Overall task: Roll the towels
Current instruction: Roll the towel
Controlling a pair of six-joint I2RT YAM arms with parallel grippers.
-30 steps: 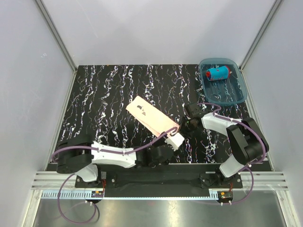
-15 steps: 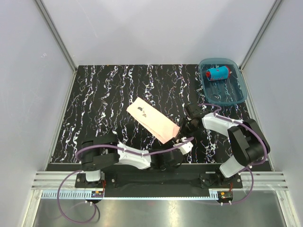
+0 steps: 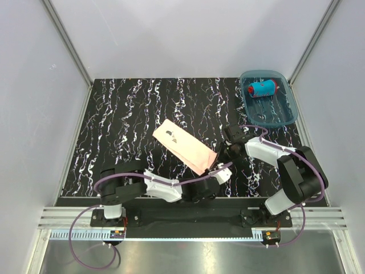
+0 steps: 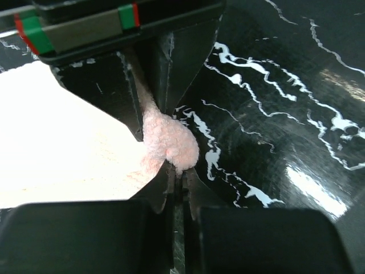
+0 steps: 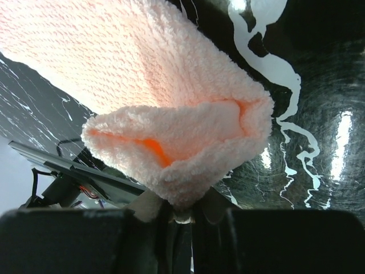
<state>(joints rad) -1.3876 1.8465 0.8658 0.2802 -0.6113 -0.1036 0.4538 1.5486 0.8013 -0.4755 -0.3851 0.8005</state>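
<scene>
From above, the pale peach-pink towel lies flat as a folded strip on the black marbled desk. Its long axis runs diagonally from far left to near right. The left gripper and the right gripper meet at the near-right short end, each at its own corner of that edge. The bright blue towel with red pattern sits already rolled in the translucent blue plastic tray at the far right corner, well apart from both arms.

In the left wrist view, the left gripper is closed tight on a small tuft of the pink towel, and the rest of the cloth spreads away to the left.

In the right wrist view, the right gripper is nearly closed, pinching a lifted corner of the pink towel that folds over above the fingers.

With both arms on the same short edge, the roll probably has to travel away from them along the strip, toward its free far-left end.
</scene>
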